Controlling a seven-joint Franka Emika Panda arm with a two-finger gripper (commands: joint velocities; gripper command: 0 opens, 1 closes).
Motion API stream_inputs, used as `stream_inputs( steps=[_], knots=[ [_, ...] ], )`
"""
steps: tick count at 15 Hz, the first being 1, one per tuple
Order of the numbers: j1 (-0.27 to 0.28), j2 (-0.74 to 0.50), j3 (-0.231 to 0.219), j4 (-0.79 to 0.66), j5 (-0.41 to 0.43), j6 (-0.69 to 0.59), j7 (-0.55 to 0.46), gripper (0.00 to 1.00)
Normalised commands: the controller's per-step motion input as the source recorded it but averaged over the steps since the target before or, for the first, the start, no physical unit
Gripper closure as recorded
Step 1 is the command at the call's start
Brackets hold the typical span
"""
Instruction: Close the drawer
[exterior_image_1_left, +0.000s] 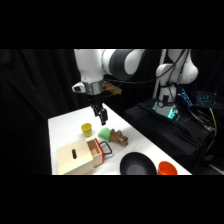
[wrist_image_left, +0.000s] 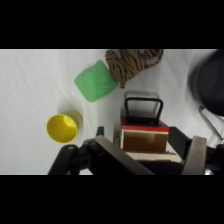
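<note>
Lower left, side view: pale box (exterior_image_1_left: 75, 157) on surface (exterior_image_1_left: 62, 125). Right of it: drawer (exterior_image_1_left: 96, 150) pulled out, open. Likely light, stiff, smooth-sliding; push front behind wire handle (wrist_image_left: 143, 111). Above: end effector (exterior_image_1_left: 102, 115), fingers spread, empty.

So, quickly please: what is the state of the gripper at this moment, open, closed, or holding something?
Gripper: open, holding nothing; it hangs above the pulled-out drawer, not touching it.

Robotics lab, black curtain backdrop (exterior_image_1_left: 30, 85), white table (exterior_image_1_left: 62, 127), cabled electronics (exterior_image_1_left: 202, 100) beside the arm base
</note>
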Motion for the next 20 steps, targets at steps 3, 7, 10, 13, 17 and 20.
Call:
stream_inputs(
  steps=[3, 7, 10, 13, 17, 20],
  knots=[
    [-0.02, 0.05, 0.013, 0.01, -0.005, 0.1, 0.04, 0.0],
    [-0.03, 0.08, 0.018, -0.05, 0.046, 0.25, 0.03, 0.0],
    [-0.037, 0.11, 0.022, -0.09, 0.075, 0.32, 0.01, 0.0],
    [-0.042, 0.12, 0.034, -0.08, 0.106, 0.33, -0.01, 0.0],
    [-0.041, 0.16, 0.033, -0.03, 0.093, 0.34, -0.01, 0.0],
    [-0.042, 0.18, 0.032, 0.04, 0.089, 0.29, -0.02, 0.0]
  ],
)
